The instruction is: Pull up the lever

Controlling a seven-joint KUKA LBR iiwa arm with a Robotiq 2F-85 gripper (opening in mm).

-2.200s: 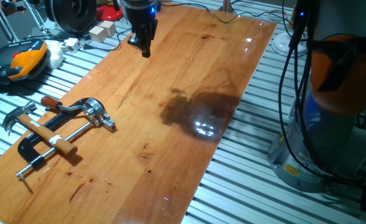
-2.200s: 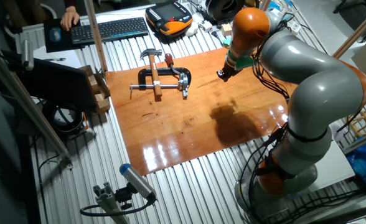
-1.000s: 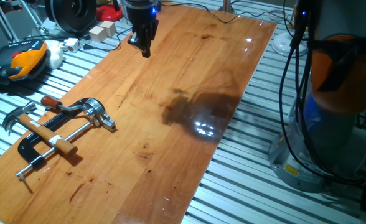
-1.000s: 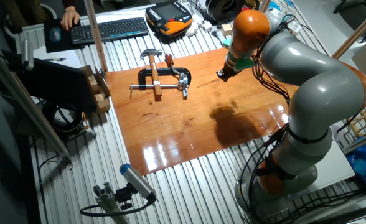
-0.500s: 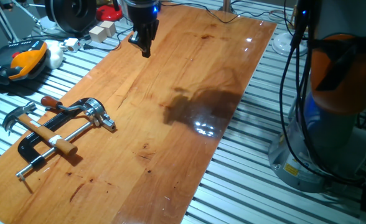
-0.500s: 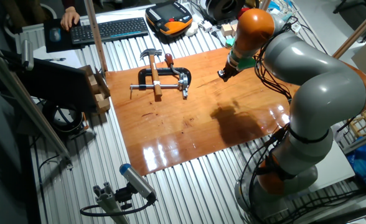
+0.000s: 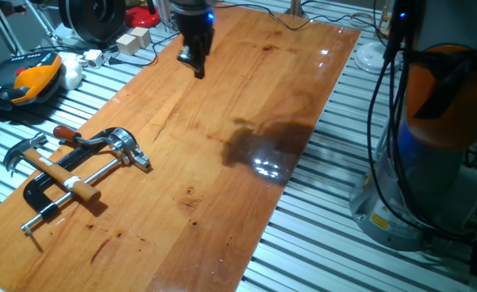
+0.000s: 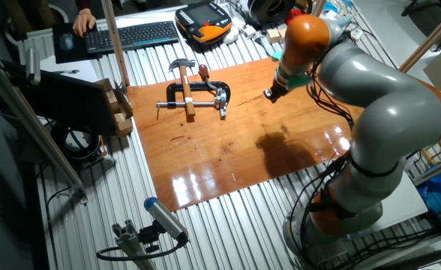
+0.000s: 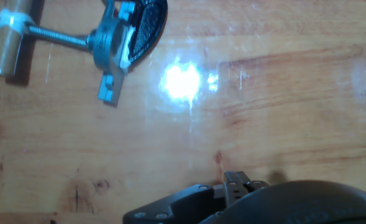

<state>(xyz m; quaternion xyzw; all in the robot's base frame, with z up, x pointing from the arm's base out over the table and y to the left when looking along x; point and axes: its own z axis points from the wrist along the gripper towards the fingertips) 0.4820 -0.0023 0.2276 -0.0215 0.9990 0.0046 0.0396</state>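
The lever (image 7: 91,140) is a slim curved silver arm with a reddish-brown tip. It lies low on the black bar clamp's chrome head (image 7: 126,147) at the board's left end, and shows again as the lever (image 8: 207,76) in the other fixed view. My gripper (image 7: 196,63) hangs over the far part of the board, well away from the clamp, fingers together and empty. In the other fixed view the gripper (image 8: 269,95) is to the right of the clamp. The hand view shows the clamp head (image 9: 112,38) at top left. There the lever is out of view.
A hammer (image 7: 29,154) with a wooden shaft lies across the clamp's rod (image 7: 92,176). Off the wooden board (image 7: 247,97) are an orange pendant (image 7: 32,79), small blocks (image 7: 133,39) and cables. A keyboard (image 8: 130,34) sits beyond. The arm's base (image 7: 433,162) stands at the right.
The gripper has shifted a little to the right and toward the board's middle. The clamp, lever and hammer have not moved.
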